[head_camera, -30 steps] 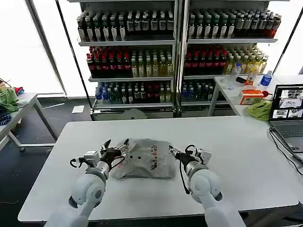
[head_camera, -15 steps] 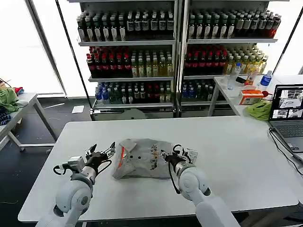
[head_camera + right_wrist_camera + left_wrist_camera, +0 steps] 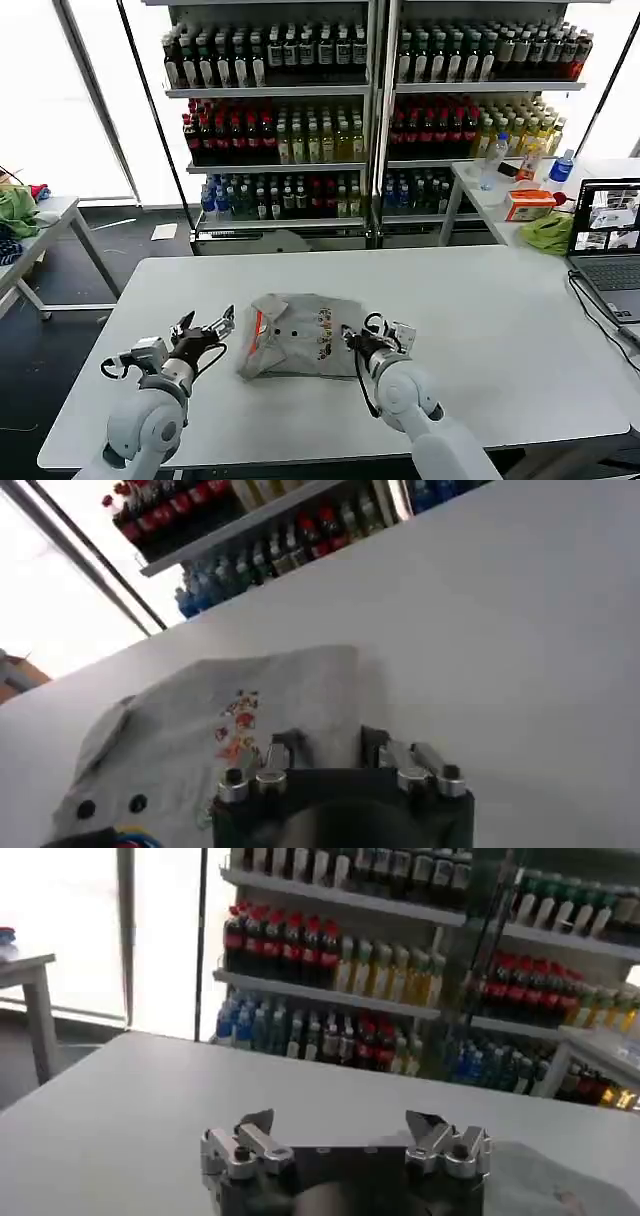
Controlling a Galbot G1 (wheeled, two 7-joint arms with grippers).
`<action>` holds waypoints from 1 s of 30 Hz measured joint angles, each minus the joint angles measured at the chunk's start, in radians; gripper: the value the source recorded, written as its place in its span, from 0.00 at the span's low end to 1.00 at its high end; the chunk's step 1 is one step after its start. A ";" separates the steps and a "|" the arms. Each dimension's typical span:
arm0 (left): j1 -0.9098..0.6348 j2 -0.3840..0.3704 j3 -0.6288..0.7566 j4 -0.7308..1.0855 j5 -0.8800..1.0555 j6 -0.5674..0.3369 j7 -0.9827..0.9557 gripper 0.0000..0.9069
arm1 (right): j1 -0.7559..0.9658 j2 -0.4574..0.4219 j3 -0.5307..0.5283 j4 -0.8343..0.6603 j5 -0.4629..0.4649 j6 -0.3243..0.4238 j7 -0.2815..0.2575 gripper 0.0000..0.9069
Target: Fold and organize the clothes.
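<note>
Grey shirt (image 3: 297, 337) lies roughly folded at the middle of the white table (image 3: 480, 300), orange-red collar trim on its left part, small multicoloured print (image 3: 238, 730) toward the right. Left gripper (image 3: 203, 331) hovers just left of the shirt, fingers spread wide, holding nothing. Right gripper (image 3: 357, 340) sits at the shirt's right edge, jaws a little apart, nothing clamped as far as I can tell.

Handling guess: light, limp cotton that will sag and slide on the smooth tabletop. Best pinched at an edge or corner, both sides together so the fold keeps.

Hard to tell: whether the right fingertips touch the cloth, how many layers are in the fold, and whether sleeves are tucked under. Right end of the near edge is hidden behind the right arm.
</note>
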 measured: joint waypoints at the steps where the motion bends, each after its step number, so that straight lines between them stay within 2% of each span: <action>1: 0.002 0.000 -0.001 0.000 0.000 0.000 0.000 1.00 | -0.002 -0.002 0.000 0.002 -0.003 0.000 -0.001 0.00; 12: 0.009 0.002 -0.029 -0.010 -0.006 0.002 0.000 1.00 | 0.013 -0.058 -0.019 0.026 -0.014 -0.006 -0.036 0.00; 26: 0.013 -0.013 -0.054 -0.023 -0.006 -0.012 0.002 1.00 | 0.080 -0.252 -0.009 -0.025 -0.058 -0.005 -0.128 0.01; 28: 0.013 -0.019 -0.051 -0.027 -0.007 -0.010 0.002 1.00 | 0.091 -0.265 -0.005 -0.042 -0.087 -0.004 -0.146 0.16; 29: 0.013 -0.021 -0.049 -0.029 -0.006 -0.009 0.001 1.00 | 0.097 -0.271 -0.001 -0.051 -0.104 -0.004 -0.156 0.50; 30: 0.014 -0.023 -0.048 -0.030 -0.006 -0.008 0.001 1.00 | 0.103 -0.275 0.002 -0.061 -0.120 -0.004 -0.164 1.00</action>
